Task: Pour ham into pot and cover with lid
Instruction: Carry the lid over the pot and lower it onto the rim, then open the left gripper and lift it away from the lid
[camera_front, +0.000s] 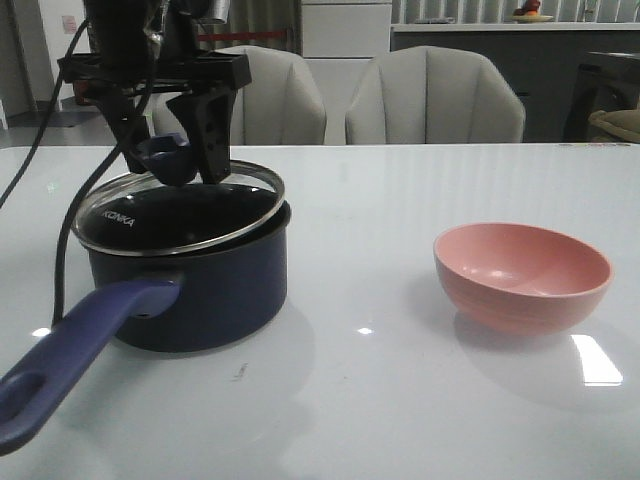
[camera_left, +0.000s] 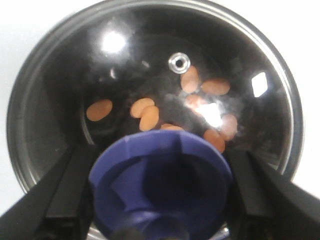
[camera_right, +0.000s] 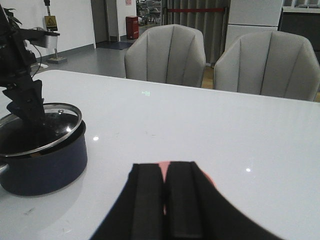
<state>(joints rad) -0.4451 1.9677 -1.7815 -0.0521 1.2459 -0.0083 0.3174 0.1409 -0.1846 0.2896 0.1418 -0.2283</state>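
Item 1, lid: round dark glass with a shiny metal rim and white "KONKA" lettering near the front edge. It sits tilted on the pot, the far-right edge raised and the near-left edge low, so it is judged to be in the act of being set down rather than fully seated. Its blue flared knob is pinched between the fingers of the left gripper, which comes from above; the hold at the knob keeps the glass level enough to guide onto the rim

Item 2, ham: small orange-pink oval chunks, seen through the glass in the left wrist view, scattered across the black bottom inside the pot. Pouring is judged done

Item 3, pot: dark navy saucepan on the left part of the white table, its long purple-blue handle with a hole at the end pointing toward the near-left edge

Item 4, pink bowl: upright on the right part of the table, well apart from the pot, nothing visible in it

Item 5, right gripper: fingers pressed together, holding nothing, held back on the near side of the pink bowl, clear of the left arm's work
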